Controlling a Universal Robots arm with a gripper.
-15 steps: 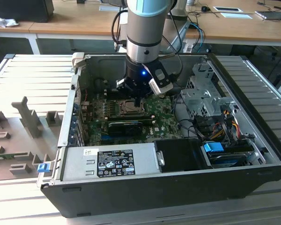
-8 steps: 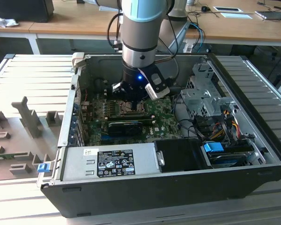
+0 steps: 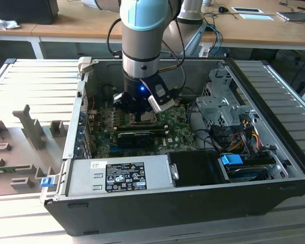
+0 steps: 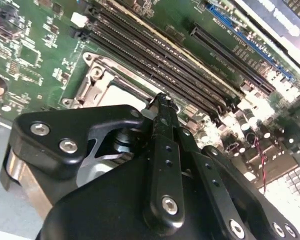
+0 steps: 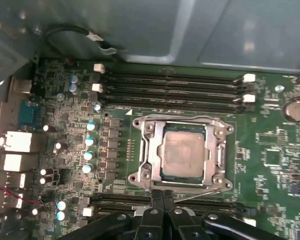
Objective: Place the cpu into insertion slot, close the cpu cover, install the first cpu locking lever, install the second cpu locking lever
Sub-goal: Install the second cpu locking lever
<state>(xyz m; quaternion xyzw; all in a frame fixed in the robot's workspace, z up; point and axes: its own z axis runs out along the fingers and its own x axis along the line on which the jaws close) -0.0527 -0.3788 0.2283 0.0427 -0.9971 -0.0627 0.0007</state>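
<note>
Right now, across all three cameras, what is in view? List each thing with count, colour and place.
computer case: one, black, open on the grey table.
circuit board: one, green, on the case floor.
cpu: one, pale silver, seated in the insertion slot.
cpu cover: one, silvery, closed flat around the cpu.
long card slots: several, black, beside the socket.
power supply: one, grey, near front wall.
arm: one, grey and blue, reaching into the case.
gripper: one, black, fingers together, at the socket's edge.

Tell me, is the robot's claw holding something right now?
No. The gripper is pinched shut with nothing in it, right beside the cpu cover. The cpu sits in its slot.
</note>
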